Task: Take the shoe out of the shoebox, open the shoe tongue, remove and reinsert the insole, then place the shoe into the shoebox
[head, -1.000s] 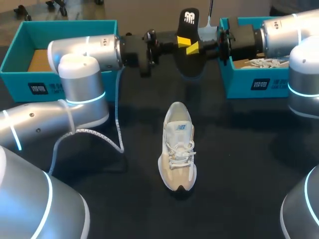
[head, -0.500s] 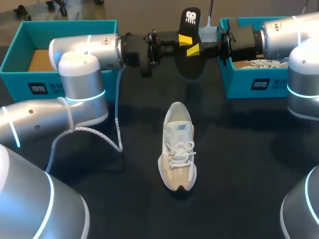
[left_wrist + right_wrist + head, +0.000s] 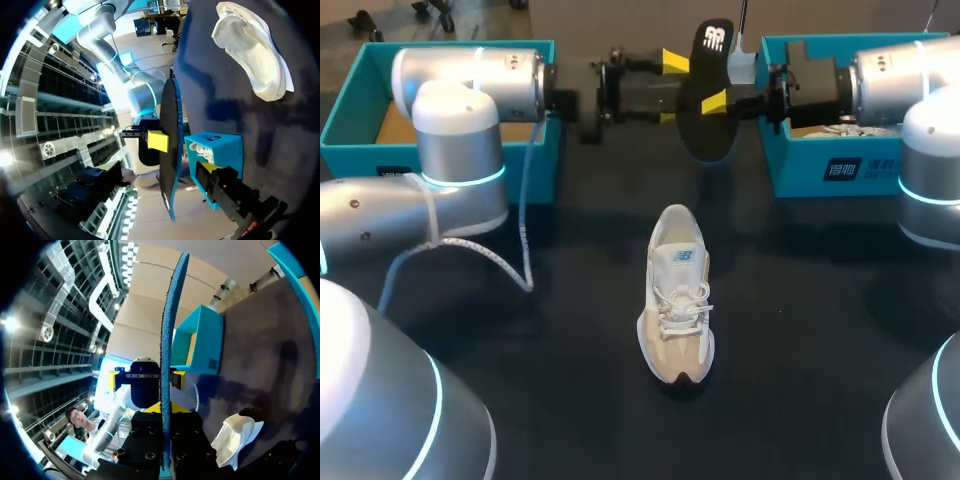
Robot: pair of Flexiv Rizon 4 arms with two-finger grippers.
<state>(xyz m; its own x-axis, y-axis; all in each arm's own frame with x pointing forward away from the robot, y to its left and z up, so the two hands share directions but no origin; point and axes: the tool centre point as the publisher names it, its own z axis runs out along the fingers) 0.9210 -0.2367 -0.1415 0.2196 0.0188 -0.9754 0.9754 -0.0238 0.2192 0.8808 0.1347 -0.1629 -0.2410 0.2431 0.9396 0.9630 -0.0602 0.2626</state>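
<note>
Insole [image 3: 706,120] first: a thin, dark foam sheet, surely light and floppy, standing on edge in the air at the upper middle of the frame. The right gripper [image 3: 712,100] has it pinched near mid-length. One yellow tip lies flat on the near face; the other is hidden behind the sheet, so the hold from both sides is probably sound, but I judge that only from the sheet hanging free of everything else. The left gripper [image 3: 670,88] sits just to the left with its jaws spread wide and nothing in them. The right wrist view shows its two tips standing clear on either side of the sheet.

A sheet this soft will likely bend under its own length, so a hold nearer the heel end should steer the toe end better.

The shoe [image 3: 677,295] lies upright in the centre of the worktop [image 3: 800,330], toe toward the bottom of the frame and opening facing up. It looks light, with a soft upper and firmer sole. The heel collar or the midfoot sides seem the safest places to take it.

Bare worktop surrounds the shoe. The right shoebox [image 3: 800,165] stands close beside the insole at upper right, its near wall the edge to mind. The left shoebox [image 3: 360,120] sits at upper left, partly under the left arm.
</note>
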